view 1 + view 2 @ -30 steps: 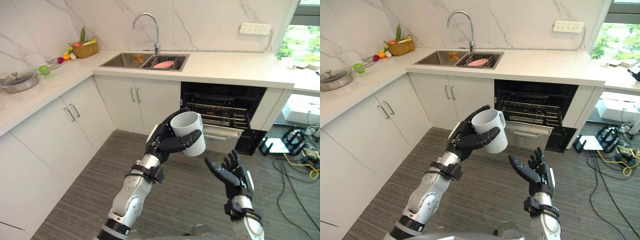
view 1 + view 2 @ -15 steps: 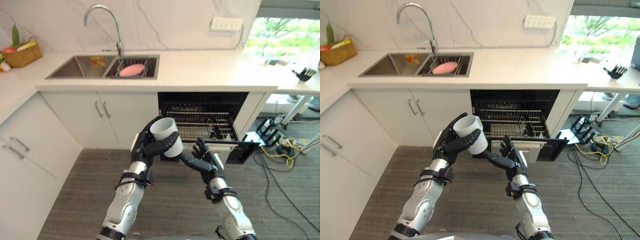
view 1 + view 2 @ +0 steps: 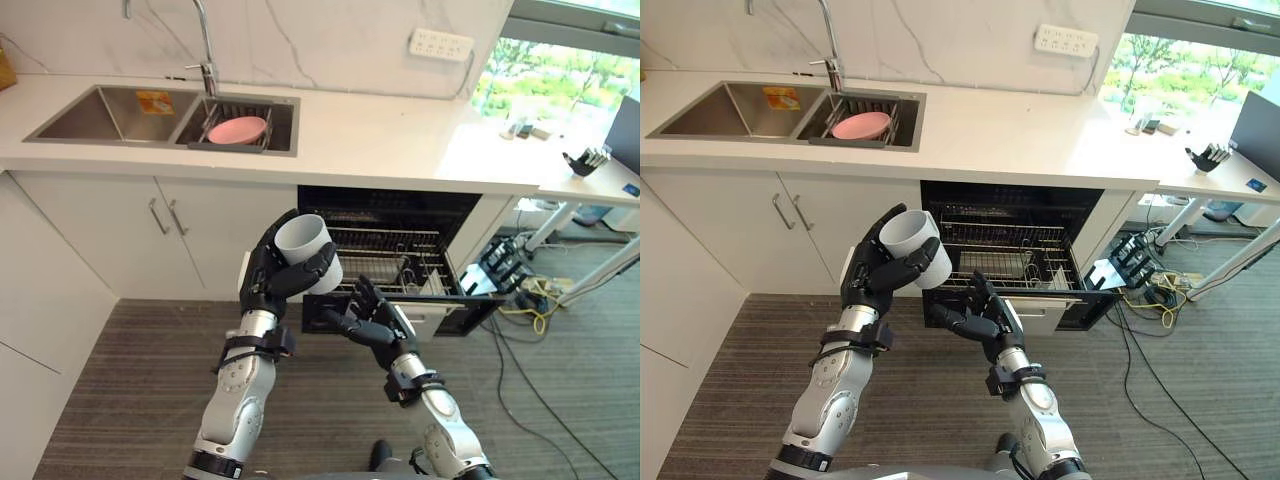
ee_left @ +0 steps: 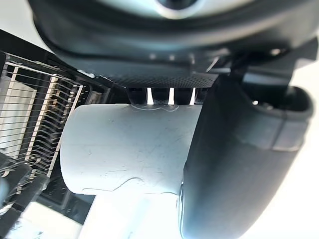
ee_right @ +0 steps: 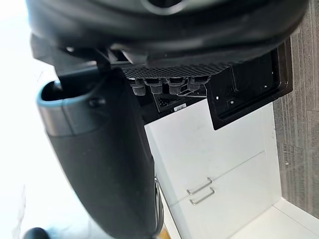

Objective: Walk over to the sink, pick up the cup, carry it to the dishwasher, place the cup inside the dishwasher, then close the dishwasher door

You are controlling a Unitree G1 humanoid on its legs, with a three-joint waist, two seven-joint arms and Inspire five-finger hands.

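Note:
A white cup (image 3: 308, 251) is held upright in my left hand (image 3: 272, 279), fingers and thumb curled round it, in front of the open dishwasher (image 3: 400, 262). In the left wrist view the cup (image 4: 129, 149) shows against the thumb (image 4: 234, 164), with the wire rack (image 4: 35, 119) behind. The dishwasher's wire rack (image 3: 385, 268) is pulled out and its door (image 3: 470, 300) hangs down. My right hand (image 3: 370, 322) is open, fingers spread, just below and right of the cup. The sink (image 3: 160, 115) lies on the counter at the upper left.
A pink bowl (image 3: 236, 130) rests in the sink's drainer basket. White cabinet doors (image 3: 150, 230) run left of the dishwasher. Cables and black stands (image 3: 520, 285) lie on the floor at the right. A desk (image 3: 590, 180) stands by the window.
The camera has swung right and closer to the dishwasher. The right hand has moved in closer to the cup, still held in the left hand.

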